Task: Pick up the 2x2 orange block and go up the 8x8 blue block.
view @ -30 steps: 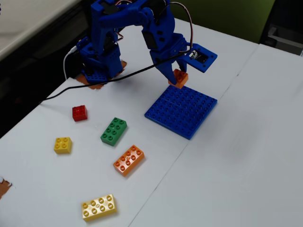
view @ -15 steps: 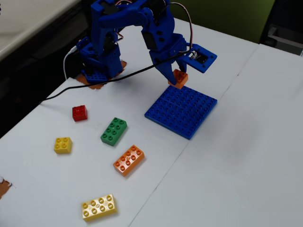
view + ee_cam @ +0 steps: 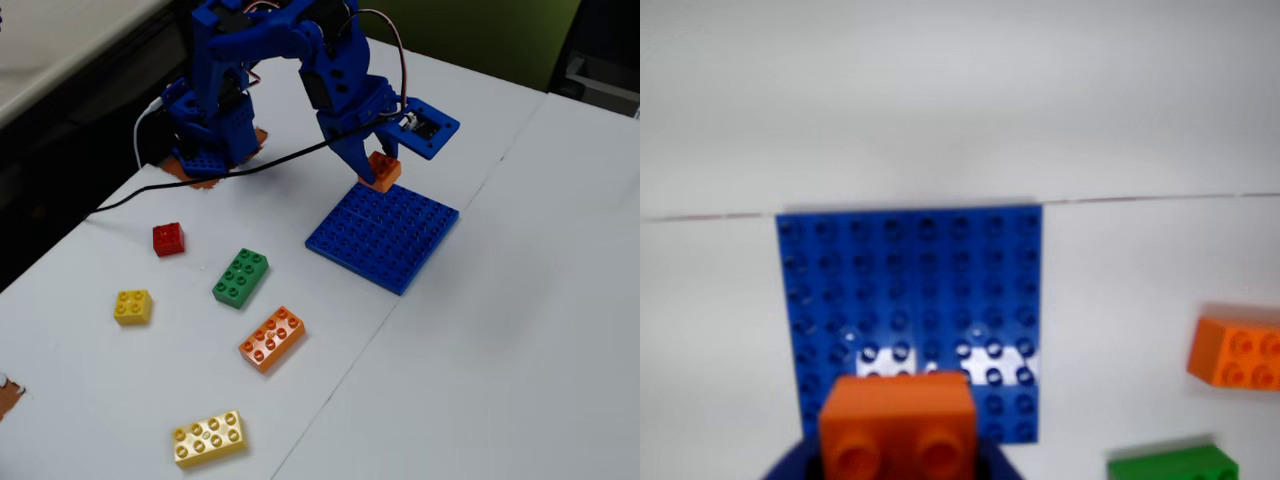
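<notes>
My gripper (image 3: 378, 165) is shut on the 2x2 orange block (image 3: 382, 170), holding it well above the 8x8 blue block (image 3: 385, 235). In the wrist view the orange block (image 3: 898, 425) sits between the blue jaws at the bottom, and the blue baseplate (image 3: 910, 290) lies flat ahead of it on the white table. The block does not touch the plate's edge.
In the fixed view a red square brick (image 3: 168, 238), a yellow square brick (image 3: 133, 306), a green brick (image 3: 240, 277), a long orange brick (image 3: 272, 338) and a long yellow brick (image 3: 209, 438) lie left of the plate. The arm's base (image 3: 210, 130) stands at the back left.
</notes>
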